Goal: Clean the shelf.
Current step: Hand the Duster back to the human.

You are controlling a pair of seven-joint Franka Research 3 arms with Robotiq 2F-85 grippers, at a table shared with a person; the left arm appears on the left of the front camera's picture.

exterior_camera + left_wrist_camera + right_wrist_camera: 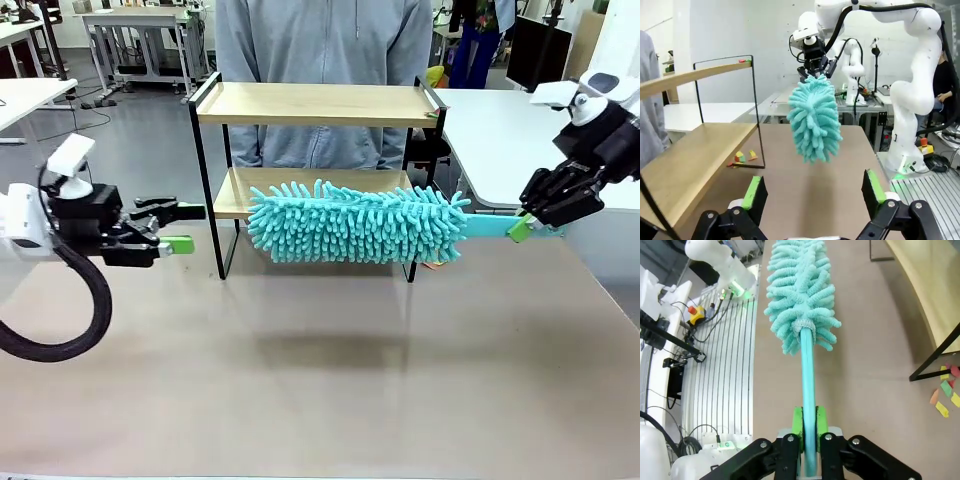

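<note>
Right claw [522,228] clenched on the duster [355,222] handle — soft, light, floppy head hanging in front of the shelf [315,104] on the worktop [320,360]; grip low on the stiff handle — left claw [180,228] released.

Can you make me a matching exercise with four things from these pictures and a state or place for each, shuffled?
Things:
1. fluffy turquoise duster
2. left gripper
3. small coloured paper scraps
4. two-tier wooden shelf with black metal frame

States or places:
A. jaws open, holding nothing
B. on the table by a shelf leg
C. standing before the person
D. handle clamped in the right gripper

Pairs: 1-D, 2-A, 3-B, 4-C
</note>
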